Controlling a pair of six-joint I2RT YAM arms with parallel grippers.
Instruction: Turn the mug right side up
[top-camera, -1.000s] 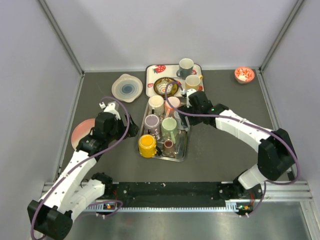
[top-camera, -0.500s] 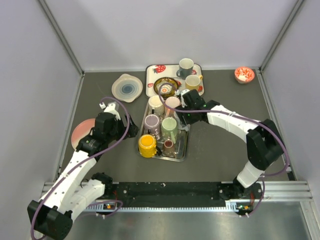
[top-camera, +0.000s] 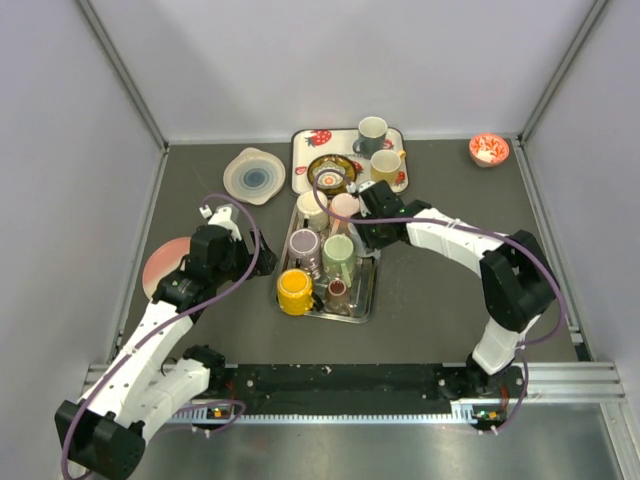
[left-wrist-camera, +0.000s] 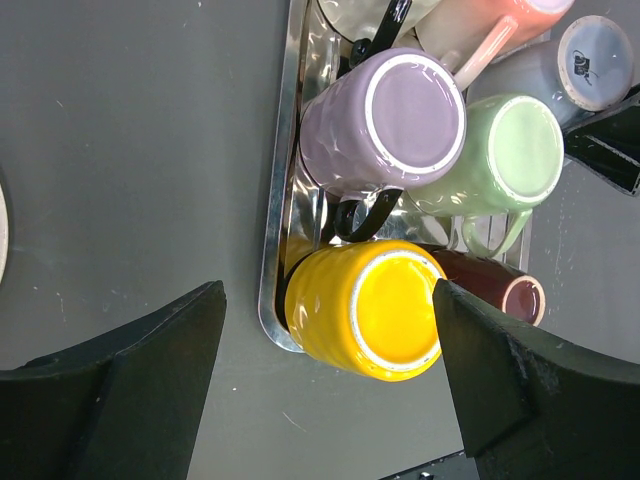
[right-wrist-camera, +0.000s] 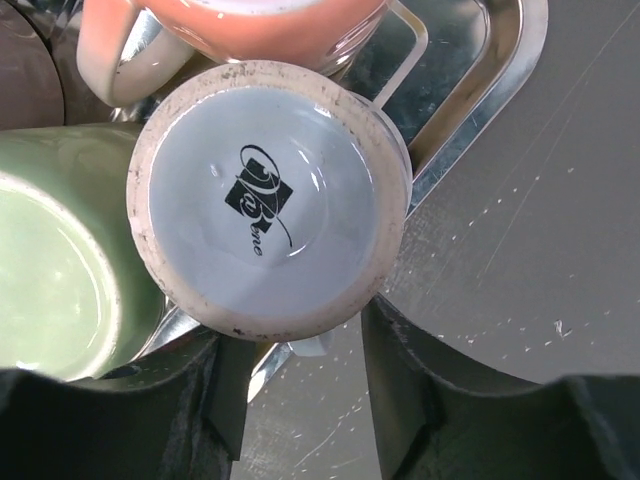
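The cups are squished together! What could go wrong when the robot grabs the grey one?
The right end effector meets the grey mug only near its edge, so it could slip when lifted. The green mug and pink mug crowd beside it, so turning it might knock them over on the tray.

robot lab test cell: plain grey walls (top-camera: 350, 60), dark table (top-camera: 440, 300), mounting rail (top-camera: 340, 385) at near edge.

I have the left arm (top-camera: 150, 330) folded low on its own side, with the left tool (left-wrist-camera: 328, 330) spread wide. The right arm (top-camera: 460, 235) reaches forward and in toward the middle, elbow bent outward. The right tool (right-wrist-camera: 305, 345) points down with its fingers part-way apart; I can't tell whether they grip.
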